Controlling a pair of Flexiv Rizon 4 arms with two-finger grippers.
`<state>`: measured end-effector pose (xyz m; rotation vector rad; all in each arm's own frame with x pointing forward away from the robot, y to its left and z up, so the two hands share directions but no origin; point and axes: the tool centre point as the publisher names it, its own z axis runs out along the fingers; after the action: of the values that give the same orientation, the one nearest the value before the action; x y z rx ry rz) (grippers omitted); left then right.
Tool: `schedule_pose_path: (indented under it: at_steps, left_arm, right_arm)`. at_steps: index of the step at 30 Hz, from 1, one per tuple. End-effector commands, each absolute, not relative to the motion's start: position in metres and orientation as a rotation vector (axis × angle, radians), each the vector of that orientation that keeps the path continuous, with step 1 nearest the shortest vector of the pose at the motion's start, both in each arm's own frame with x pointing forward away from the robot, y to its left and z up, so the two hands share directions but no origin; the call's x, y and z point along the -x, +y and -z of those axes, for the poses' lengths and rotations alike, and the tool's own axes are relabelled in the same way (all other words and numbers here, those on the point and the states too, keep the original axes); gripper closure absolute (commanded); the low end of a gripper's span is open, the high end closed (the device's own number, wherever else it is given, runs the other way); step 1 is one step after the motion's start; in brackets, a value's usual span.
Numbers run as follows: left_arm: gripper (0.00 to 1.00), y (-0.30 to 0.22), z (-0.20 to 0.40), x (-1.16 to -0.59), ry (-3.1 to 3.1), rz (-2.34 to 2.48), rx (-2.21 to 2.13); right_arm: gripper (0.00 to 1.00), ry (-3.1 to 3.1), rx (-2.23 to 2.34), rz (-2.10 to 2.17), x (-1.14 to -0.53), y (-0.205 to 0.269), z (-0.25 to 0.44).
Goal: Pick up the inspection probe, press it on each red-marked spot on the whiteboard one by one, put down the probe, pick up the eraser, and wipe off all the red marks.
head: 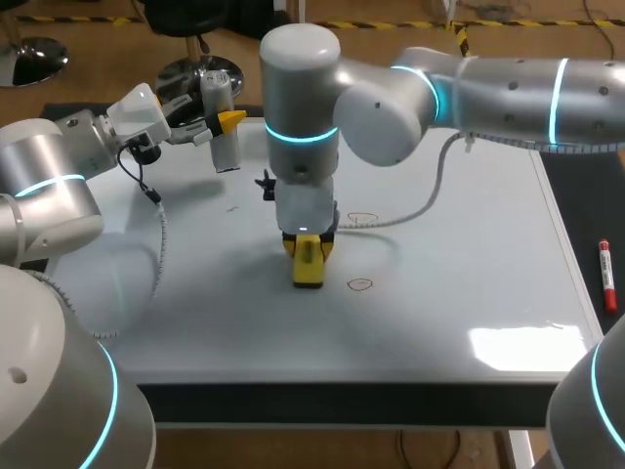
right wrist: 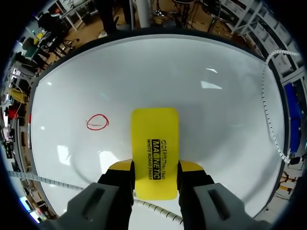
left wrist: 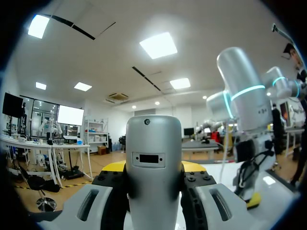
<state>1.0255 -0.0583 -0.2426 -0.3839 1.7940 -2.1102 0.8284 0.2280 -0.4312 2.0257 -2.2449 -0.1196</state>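
whiteboard (head: 469, 293): glossy, smooth | eraser (right wrist: 155, 146): yellow plastic | probe (left wrist: 153, 163): smooth grey plastic

Yellow eraser (right wrist: 155, 143) with black lettering, red ring mark (right wrist: 97, 122), white whiteboard (right wrist: 216, 120), silver-grey probe (left wrist: 153, 163)

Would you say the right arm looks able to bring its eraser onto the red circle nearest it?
Probably yes: the right gripper is shut on the eraser, close to the whiteboard, and only bare board shows between it and the red circle.
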Motion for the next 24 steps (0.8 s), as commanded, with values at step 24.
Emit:
schedule_pose_path:
  at_steps: [24]
  left_arm:
    - [1.0,-0.059,0.242,-1.026,1.79,2.111,0.383]
  right_arm:
    - [1.0,-2.24,-1.952,0.069,-0.829,0.178,0.442]
